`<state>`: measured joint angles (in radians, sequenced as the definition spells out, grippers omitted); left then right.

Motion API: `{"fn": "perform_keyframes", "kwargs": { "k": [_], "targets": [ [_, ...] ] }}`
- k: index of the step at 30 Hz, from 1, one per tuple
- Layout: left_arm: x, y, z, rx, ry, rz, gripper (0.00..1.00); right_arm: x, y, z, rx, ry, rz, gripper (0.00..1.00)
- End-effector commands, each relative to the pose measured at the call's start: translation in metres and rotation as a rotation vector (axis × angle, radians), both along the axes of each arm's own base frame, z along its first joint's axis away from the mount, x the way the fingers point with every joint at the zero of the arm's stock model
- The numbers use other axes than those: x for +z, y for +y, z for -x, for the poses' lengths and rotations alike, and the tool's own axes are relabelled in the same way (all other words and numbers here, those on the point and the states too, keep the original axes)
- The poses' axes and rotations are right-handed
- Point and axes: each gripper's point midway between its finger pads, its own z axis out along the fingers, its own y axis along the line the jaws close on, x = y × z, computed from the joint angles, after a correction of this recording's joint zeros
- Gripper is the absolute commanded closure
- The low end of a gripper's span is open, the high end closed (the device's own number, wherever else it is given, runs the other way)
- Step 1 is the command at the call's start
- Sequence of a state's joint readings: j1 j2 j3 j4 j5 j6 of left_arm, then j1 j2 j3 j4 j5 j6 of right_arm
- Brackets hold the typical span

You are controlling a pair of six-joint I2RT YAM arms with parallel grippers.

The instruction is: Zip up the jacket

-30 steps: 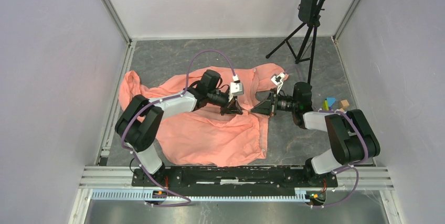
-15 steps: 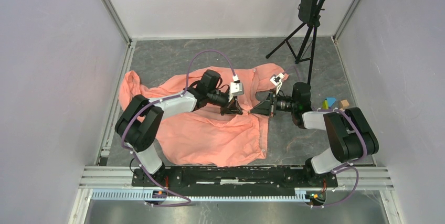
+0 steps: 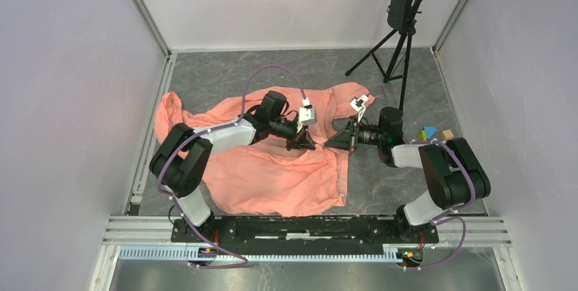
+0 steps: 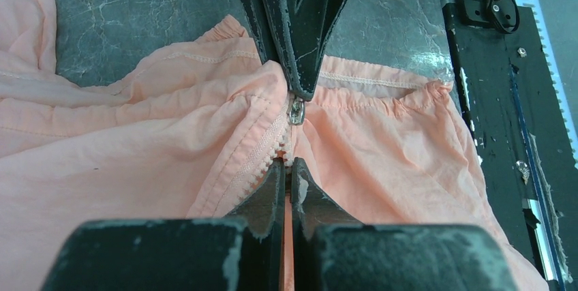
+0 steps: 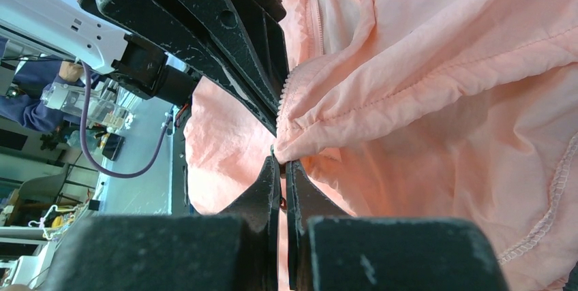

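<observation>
The salmon-pink jacket (image 3: 272, 175) lies spread and wrinkled on the dark floor. My two grippers meet tip to tip over its front zipper near the gathered hem. My left gripper (image 3: 302, 143) is shut on the pale zipper strip (image 4: 262, 151), its tips (image 4: 287, 163) just below the slider. My right gripper (image 3: 335, 142) comes from the opposite side and is shut on the metal zipper pull (image 4: 296, 110). In the right wrist view the right gripper (image 5: 280, 160) pinches at a bunched fold of the jacket (image 5: 443, 100), with the left gripper's fingers (image 5: 238, 52) just above.
A black tripod stand (image 3: 402, 32) stands at the back right. Small coloured blocks (image 3: 429, 133) and a wooden cube (image 3: 446, 134) lie right of the right arm. White walls enclose the floor; a metal rail (image 3: 307, 226) runs along the near edge.
The right arm has crept slightly left toward the left gripper. The jacket and the left arm look unchanged.
</observation>
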<state>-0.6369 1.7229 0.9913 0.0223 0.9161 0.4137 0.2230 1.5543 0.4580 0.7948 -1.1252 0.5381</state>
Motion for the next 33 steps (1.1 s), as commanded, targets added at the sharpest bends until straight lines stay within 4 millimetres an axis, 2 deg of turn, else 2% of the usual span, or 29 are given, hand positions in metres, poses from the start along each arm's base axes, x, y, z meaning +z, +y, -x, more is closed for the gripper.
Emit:
{"fn": "perform_keyframes", "kwargs": {
  "k": [1, 17, 27, 33],
  "targets": [
    [0.027, -0.004, 0.002, -0.046, -0.082, 0.059, 0.98, 0.016, 0.002, -0.011, -0.001, -0.074, -0.023, 1.00],
    [0.028, -0.006, 0.004, -0.057, -0.082, 0.056, 0.98, 0.016, 0.010, -0.003, 0.052, -0.058, -0.042, 0.99],
    [0.029, -0.007, 0.011, -0.081, -0.079, 0.055, 0.98, 0.021, 0.015, -0.004, 0.067, -0.054, -0.067, 0.91],
    [0.030, -0.007, 0.013, -0.085, -0.081, 0.056, 0.98, 0.027, 0.014, -0.003, 0.069, -0.044, -0.096, 0.90]
  ]
}}
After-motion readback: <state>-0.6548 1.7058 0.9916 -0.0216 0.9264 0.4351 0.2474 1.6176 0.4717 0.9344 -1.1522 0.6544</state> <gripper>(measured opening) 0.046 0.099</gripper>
